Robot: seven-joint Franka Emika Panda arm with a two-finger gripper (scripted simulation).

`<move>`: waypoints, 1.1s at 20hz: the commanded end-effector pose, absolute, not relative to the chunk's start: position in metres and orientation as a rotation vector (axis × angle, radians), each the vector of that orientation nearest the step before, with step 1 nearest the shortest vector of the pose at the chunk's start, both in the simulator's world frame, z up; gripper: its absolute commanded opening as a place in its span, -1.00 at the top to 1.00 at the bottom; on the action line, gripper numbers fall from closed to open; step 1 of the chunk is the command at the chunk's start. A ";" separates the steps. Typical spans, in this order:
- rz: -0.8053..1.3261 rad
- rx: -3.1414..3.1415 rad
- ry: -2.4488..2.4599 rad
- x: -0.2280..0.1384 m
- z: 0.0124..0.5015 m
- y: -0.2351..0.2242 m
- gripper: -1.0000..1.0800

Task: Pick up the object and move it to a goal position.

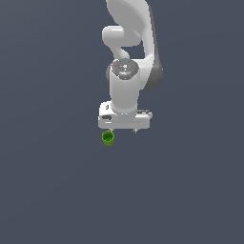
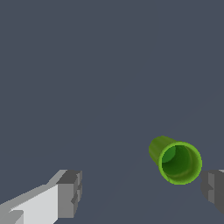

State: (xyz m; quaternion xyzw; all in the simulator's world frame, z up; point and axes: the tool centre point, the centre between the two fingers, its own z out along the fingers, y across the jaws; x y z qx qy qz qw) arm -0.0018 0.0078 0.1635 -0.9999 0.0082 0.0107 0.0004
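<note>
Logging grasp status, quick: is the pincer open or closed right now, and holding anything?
Pincer: open and holding nothing; the green cup sits between its fingers, close to one, gripped by neither.

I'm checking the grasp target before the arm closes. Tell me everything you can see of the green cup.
The green cup is small, bright green and smooth, with a thick rim, an open, empty mouth and walls that taper toward the base. It looks upright on the plain dark surface. In the exterior view it sits just below the white gripper, toward that view's left end of it. In the wrist view it lies between the two open fingers, much nearer one. Nothing seems to touch it.
</note>
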 end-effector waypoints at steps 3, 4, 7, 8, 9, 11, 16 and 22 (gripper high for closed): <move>0.025 -3.139 0.021 0.000 0.166 0.009 -0.92; 0.016 -3.137 0.016 0.001 0.168 0.010 -0.92; -0.032 -3.129 -0.008 0.010 0.181 0.016 -0.92; -0.045 -3.126 -0.015 0.012 0.185 0.017 -0.92; -0.053 -3.125 -0.019 0.013 0.187 0.018 -0.92; -0.058 -3.124 -0.021 0.014 0.188 0.019 -0.92; -0.054 -3.125 -0.032 0.013 0.186 0.017 -0.92; -0.052 -3.126 -0.106 0.011 0.181 0.012 -0.92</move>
